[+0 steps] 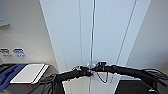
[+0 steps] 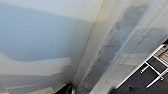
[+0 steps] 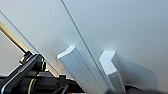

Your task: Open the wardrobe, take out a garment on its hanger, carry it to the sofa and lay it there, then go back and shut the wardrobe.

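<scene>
- At my nine o'clock I see a flat white rectangular board with a dark edge (image 1: 29,73), lying tilted on a dark surface (image 1: 51,68).
- Just beside it, at about eight o'clock, lies a rumpled piece of blue fabric (image 1: 8,73); I cannot tell what it is.
- Above those, on the pale cream wall (image 1: 27,37) at ten o'clock, hang two small labels, the left with a dark top and the right with a blue one (image 1: 19,53); their print is too small for me to read.
- At my four o'clock the floor looks dark (image 1: 130,87).
- In the left wrist view I see a white metal frame with rungs (image 2: 152,70) standing over dark flooring (image 2: 140,85).
</scene>
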You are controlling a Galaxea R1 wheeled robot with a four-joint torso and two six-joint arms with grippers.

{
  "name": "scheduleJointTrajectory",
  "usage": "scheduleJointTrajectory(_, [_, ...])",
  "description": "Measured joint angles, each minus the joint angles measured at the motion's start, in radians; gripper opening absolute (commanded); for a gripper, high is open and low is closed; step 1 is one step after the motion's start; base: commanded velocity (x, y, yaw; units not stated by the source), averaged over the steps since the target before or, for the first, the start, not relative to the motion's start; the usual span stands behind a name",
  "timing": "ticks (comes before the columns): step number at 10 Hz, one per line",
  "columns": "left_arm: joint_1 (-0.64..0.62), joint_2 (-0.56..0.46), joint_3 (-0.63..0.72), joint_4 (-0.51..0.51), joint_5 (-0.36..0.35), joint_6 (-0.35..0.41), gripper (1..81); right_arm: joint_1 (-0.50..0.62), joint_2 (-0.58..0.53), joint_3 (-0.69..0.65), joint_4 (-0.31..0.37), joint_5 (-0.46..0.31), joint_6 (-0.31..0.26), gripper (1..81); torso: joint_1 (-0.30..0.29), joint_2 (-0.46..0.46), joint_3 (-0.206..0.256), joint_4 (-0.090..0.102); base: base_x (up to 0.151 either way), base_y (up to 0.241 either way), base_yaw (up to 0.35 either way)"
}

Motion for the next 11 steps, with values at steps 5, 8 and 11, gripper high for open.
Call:
scheduleJointTrajectory(5, [0.003, -0.032, 0.082, 0.023, 0.014, 0.0, 81.1, -0.038, -0.074, 0.126, -0.017, 0.061, -0.012, 81.1, 0.001, 0.0, 0.0, 0.0, 0.0, 0.0, 0.0])
scheduleJointTrajectory(8, [0.011, -0.089, 0.19, 0.039, 0.003, 0.0, 81.1, -0.063, -0.112, 0.187, -0.017, 0.093, -0.015, 81.1, 0.001, 0.0, 0.0, 0.0, 0.0, 0.0, 0.0])
scheduleJointTrajectory(11, [0.047, -0.195, 0.361, 0.046, -0.033, 0.0, 81.1, -0.077, -0.115, 0.191, -0.024, 0.114, -0.02, 81.1, 0.002, 0.0, 0.0, 0.0, 0.0, 0.0, 0.0])
